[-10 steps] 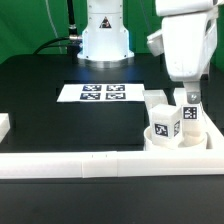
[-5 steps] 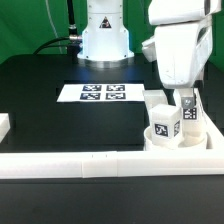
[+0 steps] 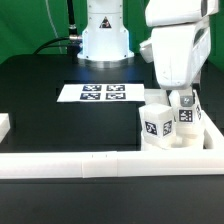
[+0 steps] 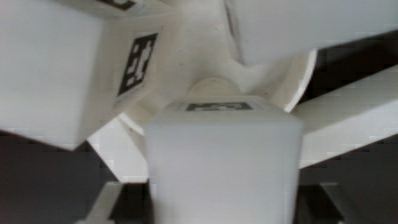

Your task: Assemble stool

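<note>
white legs (image 3: 155,127) stood on the seat (image 3: 178,140) at the tabletop's (image 3: 40,80) corner rails, the hand (image 3: 183,101) clamped on one leg (image 3: 185,116).

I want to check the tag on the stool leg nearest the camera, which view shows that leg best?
The exterior view: the front stool leg stands whole on the round seat, its tag facing the camera. The wrist view shows only close, cropped white leg surfaces, and which is that leg cannot be told.

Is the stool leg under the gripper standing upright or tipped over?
Upright: the leg stands on the seat, its tag facing sideways, beneath the gripper.
</note>
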Controlling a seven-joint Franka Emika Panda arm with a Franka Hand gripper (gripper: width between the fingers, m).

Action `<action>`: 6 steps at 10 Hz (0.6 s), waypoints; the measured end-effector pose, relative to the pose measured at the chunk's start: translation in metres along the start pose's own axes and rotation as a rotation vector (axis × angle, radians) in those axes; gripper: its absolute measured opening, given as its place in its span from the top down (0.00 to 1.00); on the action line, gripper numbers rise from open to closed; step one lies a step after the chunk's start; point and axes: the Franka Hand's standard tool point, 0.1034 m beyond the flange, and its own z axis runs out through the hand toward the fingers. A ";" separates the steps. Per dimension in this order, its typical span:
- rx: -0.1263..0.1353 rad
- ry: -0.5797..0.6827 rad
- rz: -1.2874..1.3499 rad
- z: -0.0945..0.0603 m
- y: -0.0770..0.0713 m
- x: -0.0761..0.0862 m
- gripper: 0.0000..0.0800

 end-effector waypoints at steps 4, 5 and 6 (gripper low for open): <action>0.001 0.001 0.186 0.000 0.000 0.000 0.58; 0.001 0.001 0.218 0.000 0.000 0.000 0.58; 0.001 0.001 0.307 0.000 0.000 0.000 0.58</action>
